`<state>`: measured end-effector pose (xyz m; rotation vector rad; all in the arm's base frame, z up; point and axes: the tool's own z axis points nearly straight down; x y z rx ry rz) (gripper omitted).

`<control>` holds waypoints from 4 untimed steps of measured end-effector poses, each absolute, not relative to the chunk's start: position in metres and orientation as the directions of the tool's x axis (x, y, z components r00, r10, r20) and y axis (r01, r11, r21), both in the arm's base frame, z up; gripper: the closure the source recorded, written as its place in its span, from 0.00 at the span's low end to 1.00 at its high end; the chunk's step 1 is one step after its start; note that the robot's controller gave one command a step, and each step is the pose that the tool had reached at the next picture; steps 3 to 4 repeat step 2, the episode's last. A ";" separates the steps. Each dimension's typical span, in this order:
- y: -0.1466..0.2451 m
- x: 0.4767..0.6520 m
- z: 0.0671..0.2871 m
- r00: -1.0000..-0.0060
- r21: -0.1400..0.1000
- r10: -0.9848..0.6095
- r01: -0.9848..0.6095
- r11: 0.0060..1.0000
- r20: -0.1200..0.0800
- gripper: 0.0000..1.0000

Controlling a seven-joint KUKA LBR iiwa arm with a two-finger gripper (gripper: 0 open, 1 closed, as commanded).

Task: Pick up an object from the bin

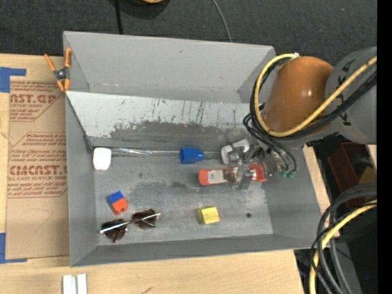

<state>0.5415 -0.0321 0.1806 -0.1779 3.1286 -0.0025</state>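
Red-and-silver object (pixel 214 177), a small oblong thing you cannot identify more closely, lies on the floor of the grey metal bin (pixel 153 60), right of centre and directly at the jaws; treat it as the likely candidate for the pick.

Reading left to right:
- A white cap (pixel 101 158) sits by the left wall. It appears joined to a thin clear rod (pixel 144 152) whose other end carries a blue head (pixel 192 156). The piece lies flat along the foot of the back slope, probably because long things settle there.
- Nearer the front-left corner lie a small blue-and-orange block (pixel 116 202) and a pair of dark-lensed sunglasses (pixel 130 221), just beside each other.
- A yellow cube (pixel 209 215) stands apart at front centre.
- Further right, the jaws sit low at the red-and-silver object's right end, beneath the orange wrist cover (pixel 297 94) and its yellow-and-black cables (pixel 263 112).

Whether the jaws are apart or clenched on the object you cannot tell, since wrist hardware overlaps them. You can read no label or lettering on any object in the bin.
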 end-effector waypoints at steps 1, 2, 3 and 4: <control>-0.032 0.541 0.181 -0.993 -0.002 -0.114 -0.114 0.994 -0.008 1.00; -0.034 0.540 0.233 -0.993 -0.001 -0.121 -0.120 0.993 -0.003 1.00; -0.034 0.540 0.233 -0.993 -0.001 -0.121 -0.120 0.993 -0.003 1.00; -0.034 0.540 0.233 -0.993 -0.001 -0.121 -0.120 0.993 -0.003 1.00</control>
